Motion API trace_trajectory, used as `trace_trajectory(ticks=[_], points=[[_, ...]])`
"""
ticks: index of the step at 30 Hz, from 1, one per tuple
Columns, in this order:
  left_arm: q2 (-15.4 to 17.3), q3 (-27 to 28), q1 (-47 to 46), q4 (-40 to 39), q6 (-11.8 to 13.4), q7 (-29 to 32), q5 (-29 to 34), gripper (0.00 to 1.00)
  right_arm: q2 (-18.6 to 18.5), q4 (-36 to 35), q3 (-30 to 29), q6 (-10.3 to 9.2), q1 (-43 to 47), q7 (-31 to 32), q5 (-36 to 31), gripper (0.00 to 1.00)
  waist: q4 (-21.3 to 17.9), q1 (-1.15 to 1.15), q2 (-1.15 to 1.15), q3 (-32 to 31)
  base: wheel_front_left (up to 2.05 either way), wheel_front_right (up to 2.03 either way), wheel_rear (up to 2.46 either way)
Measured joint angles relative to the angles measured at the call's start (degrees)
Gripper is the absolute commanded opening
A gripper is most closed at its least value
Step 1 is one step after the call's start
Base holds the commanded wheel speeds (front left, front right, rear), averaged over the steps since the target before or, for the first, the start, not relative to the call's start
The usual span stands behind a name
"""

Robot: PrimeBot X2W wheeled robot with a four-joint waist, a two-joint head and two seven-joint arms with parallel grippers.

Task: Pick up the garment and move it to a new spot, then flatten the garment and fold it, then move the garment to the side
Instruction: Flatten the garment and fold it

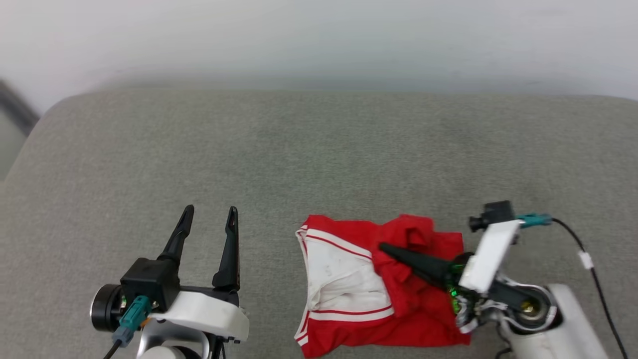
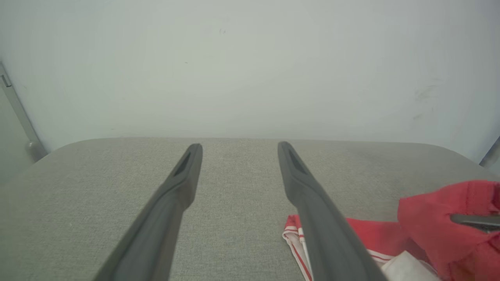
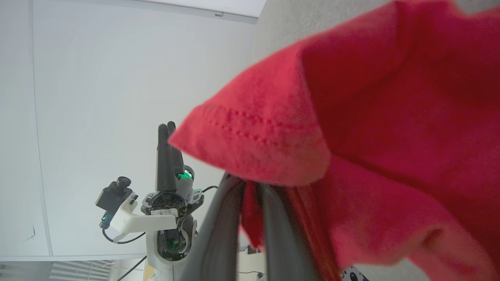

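Observation:
The red garment (image 1: 428, 319) lies bunched and partly folded on the grey padded surface at the lower centre-right, its white panel with red striped trim (image 1: 344, 279) facing up. My right gripper (image 1: 383, 248) reaches in from the right, pointing left, and is shut on a raised fold of red cloth. In the right wrist view that fold (image 3: 371, 136) drapes over the two closed fingers (image 3: 218, 234). My left gripper (image 1: 210, 212) stands open and empty to the left of the garment, apart from it. Its spread fingers (image 2: 172, 203) frame bare surface, with the garment (image 2: 429, 230) at the right. Letters and number are hidden.
The grey padded surface (image 1: 319, 149) stretches wide behind and left of the garment, with rounded far corners. A pale wall (image 1: 319, 40) rises behind its far edge. A black cable (image 1: 593, 274) trails from my right wrist.

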Motion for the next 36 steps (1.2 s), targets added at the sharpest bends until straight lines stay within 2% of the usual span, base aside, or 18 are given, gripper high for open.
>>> trace_trajectory(ticks=[5,7,8,14,17,21,24,25,29,36], points=[[-0.5,-0.6,-1.2,0.7,-0.4,0.0,0.0,1.00,0.0,5.2,9.0,0.00,-2.6,-8.8,-2.8,0.00,2.4,0.00,0.00,1.4,0.00,0.00,0.00],[-0.9,-0.6,-1.6,1.2,-0.4,-0.4,-0.1,1.00,0.1,8.8,13.0,0.00,-4.4,-13.5,-3.0,0.70,3.5,0.00,0.00,2.3,0.00,0.00,0.00],[-1.0,-0.7,-1.7,1.5,-0.4,-0.4,-0.1,1.00,0.0,9.9,14.2,-0.01,-5.0,-14.9,-3.2,1.00,3.8,0.00,0.00,2.6,0.00,0.00,0.00],[-1.3,-0.6,-1.8,2.5,-0.5,-1.1,-0.5,1.00,0.1,12.0,19.8,0.00,-8.5,-20.9,-3.7,1.00,4.0,0.00,0.00,2.9,0.00,0.00,0.00],[-1.3,-0.5,-1.7,2.9,-0.5,-1.3,-0.5,1.00,-0.9,9.6,22.9,0.00,-10.2,-22.6,-7.4,1.00,3.5,0.00,0.00,2.6,0.00,0.00,0.00],[-1.2,-0.1,-1.7,3.2,-0.4,-1.6,-0.9,1.00,-5.7,3.2,27.2,0.00,-11.8,-27.8,-15.2,1.00,2.2,0.00,0.00,2.0,0.00,0.00,0.00],[-1.1,0.3,-1.3,3.6,-0.1,-1.9,-1.1,1.00,-10.6,-0.4,29.2,0.01,-12.4,-35.2,-25.0,1.00,1.0,0.00,0.00,1.7,0.00,0.00,0.00],[-1.0,0.5,-0.6,3.8,0.2,-2.1,-1.1,1.00,-13.6,-1.2,28.6,0.00,-12.4,-39.6,-31.6,1.00,0.1,0.00,0.00,1.4,0.00,0.00,0.00],[-0.9,1.1,-0.4,4.3,0.4,-2.7,-1.5,1.00,-16.2,-1.8,22.5,0.01,-9.5,-46.8,-42.1,1.00,-1.8,0.00,0.00,0.7,0.00,0.00,0.00],[-0.6,2.2,0.7,6.1,0.5,-4.0,-2.0,1.00,-16.3,-7.2,7.0,0.00,0.5,-53.9,-52.4,1.00,-4.6,0.00,0.00,-1.2,0.00,0.00,0.00]])
